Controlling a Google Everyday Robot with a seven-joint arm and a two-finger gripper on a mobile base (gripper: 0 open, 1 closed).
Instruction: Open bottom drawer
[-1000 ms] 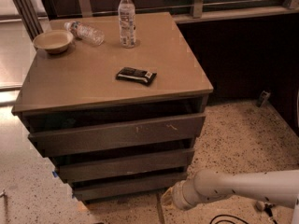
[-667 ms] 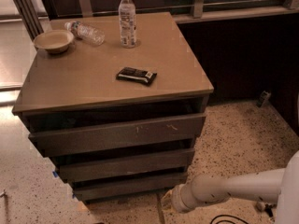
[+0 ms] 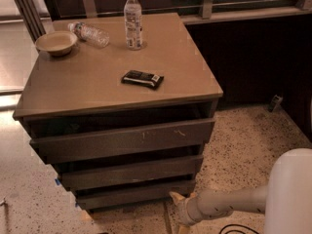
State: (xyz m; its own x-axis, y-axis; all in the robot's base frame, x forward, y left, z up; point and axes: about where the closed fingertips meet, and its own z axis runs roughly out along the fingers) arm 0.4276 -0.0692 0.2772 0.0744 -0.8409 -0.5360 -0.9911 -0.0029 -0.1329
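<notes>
The white arm (image 3: 229, 204) has swung closer, and its bulky link now fills the lower right corner. The cabinet (image 3: 97, 89) takes up the centre and left of the frame. The bottom drawer (image 3: 134, 195) lies at lower centre, barely protruding. The gripper (image 3: 178, 212) sits just off that drawer's right end, its fingers spread apart and holding nothing. Toward the upper left stand a bottle (image 3: 132, 19) and a bowl (image 3: 56, 42), with a dark packet (image 3: 142, 79) mid-top.
</notes>
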